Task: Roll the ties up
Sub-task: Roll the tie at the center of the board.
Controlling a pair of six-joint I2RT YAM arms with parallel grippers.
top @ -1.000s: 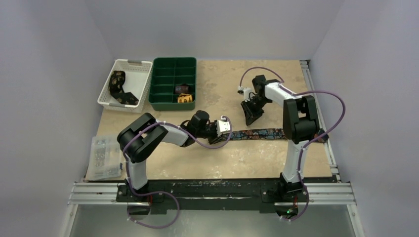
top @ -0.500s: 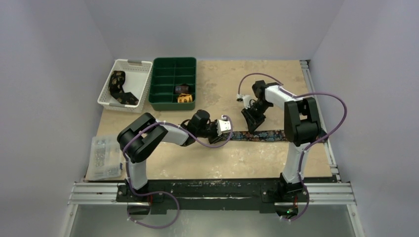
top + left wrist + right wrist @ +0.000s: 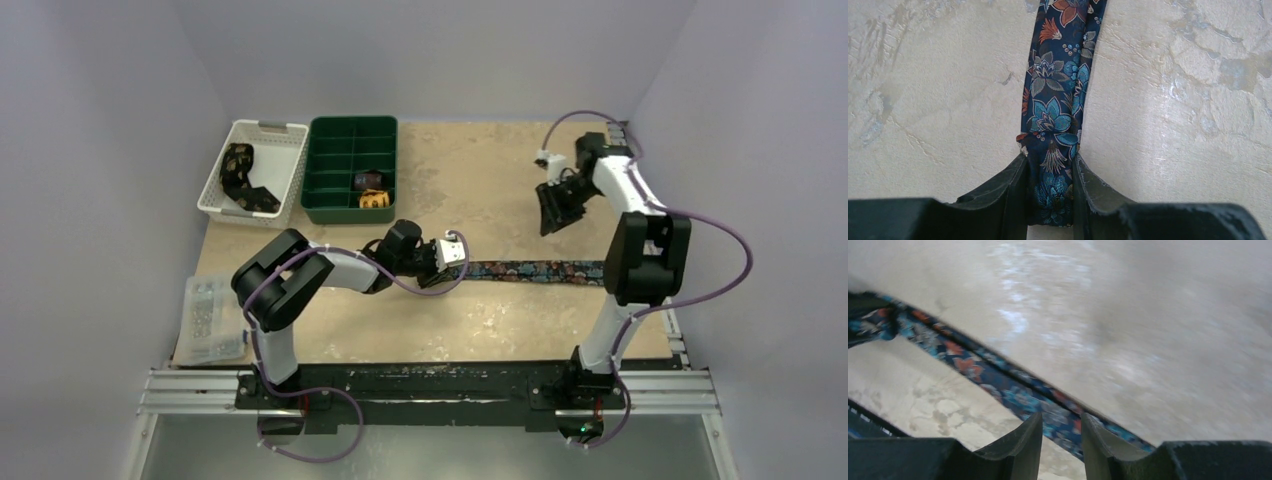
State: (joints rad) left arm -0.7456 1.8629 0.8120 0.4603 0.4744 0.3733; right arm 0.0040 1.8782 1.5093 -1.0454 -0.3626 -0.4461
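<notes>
Left jaws stayed pinched on one end of the navy floral tie (image 3: pixel 535 271), centre frame. Tie was now pulled straight on the desk (image 3: pixel 480 325). Right jaws, slightly parted and empty, had lifted away to upper right, so rolling could start.

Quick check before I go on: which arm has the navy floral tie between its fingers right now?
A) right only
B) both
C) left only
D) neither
C: the left wrist view shows the left fingers pinching one end of the navy floral tie. The right fingers have nothing between them, and the top view shows them away from the tie, on its far side.
</notes>
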